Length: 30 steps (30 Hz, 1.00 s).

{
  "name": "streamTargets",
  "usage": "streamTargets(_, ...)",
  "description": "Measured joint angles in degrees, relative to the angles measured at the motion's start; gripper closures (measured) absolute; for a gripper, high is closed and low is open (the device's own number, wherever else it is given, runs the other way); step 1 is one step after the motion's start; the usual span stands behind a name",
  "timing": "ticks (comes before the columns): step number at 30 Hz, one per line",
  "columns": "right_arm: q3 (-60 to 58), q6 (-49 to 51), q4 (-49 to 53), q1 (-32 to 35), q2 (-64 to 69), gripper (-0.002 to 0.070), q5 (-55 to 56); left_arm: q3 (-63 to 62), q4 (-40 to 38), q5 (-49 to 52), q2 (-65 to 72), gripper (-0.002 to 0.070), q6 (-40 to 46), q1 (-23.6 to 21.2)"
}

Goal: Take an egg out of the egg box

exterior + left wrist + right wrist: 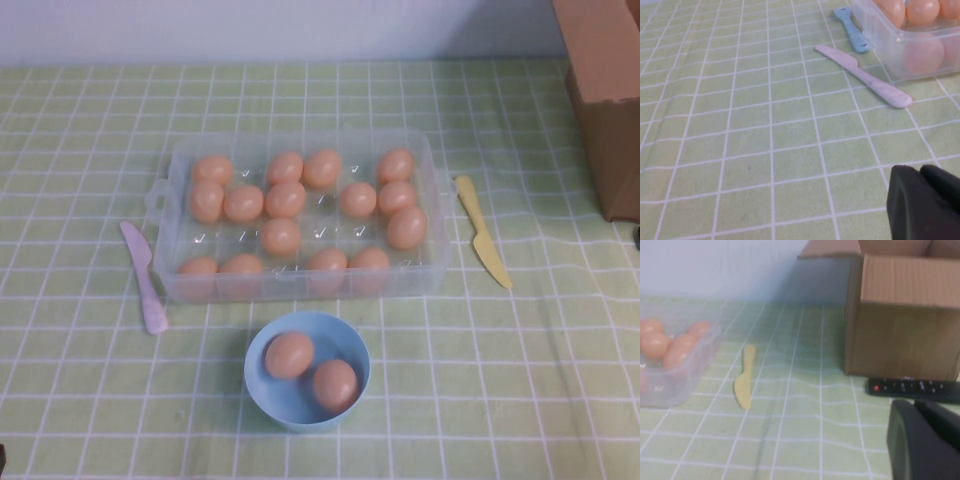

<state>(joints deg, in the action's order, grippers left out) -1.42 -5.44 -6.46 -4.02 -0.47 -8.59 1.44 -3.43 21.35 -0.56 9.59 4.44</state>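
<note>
The clear egg box (432, 152) stands mid-table and holds several peach-orange eggs (285, 198). A light-blue bowl (352, 338) in front of it holds two more eggs (289, 354). Only the left gripper's tip shows in the high view. My left gripper (920, 172) is shut and empty, low over the cloth left of the box corner (880, 30). My right gripper (917, 407) is shut and empty, low over the cloth right of the box (670, 385), far from its eggs (655, 345).
A pink knife (143, 275) lies left of the box and a yellow knife (482, 232) lies right of it. A cardboard box (610, 110) stands at the back right, with a black remote (915, 388) in front of it. A small blue clasp sticks out at the box's left side.
</note>
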Motion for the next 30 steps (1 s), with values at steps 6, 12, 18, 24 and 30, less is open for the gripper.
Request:
streamTargets(6,-0.03,0.37,-0.24,0.0,0.01,0.0694,-2.33,0.0,0.0,0.0,0.0,0.0673,0.0,0.0)
streamTargets(12,-0.03,0.46,0.06,0.0,0.01,0.0694,-5.29,0.0,0.0,0.0,0.0,0.0673,0.0,0.0)
streamTargets(18,-0.03,0.46,0.51,0.0,0.01,0.0694,-8.94,0.0,0.0,0.0,0.0,0.0673,0.0,0.0)
streamTargets(24,-0.03,0.46,0.39,0.0,0.01,0.0694,-12.32,0.0,0.0,0.0,0.0,0.0673,0.0,0.0)
streamTargets(30,-0.03,0.46,0.39,0.0,0.01,0.0694,-12.44,0.0,0.0,0.0,0.0,0.0673,0.0,0.0)
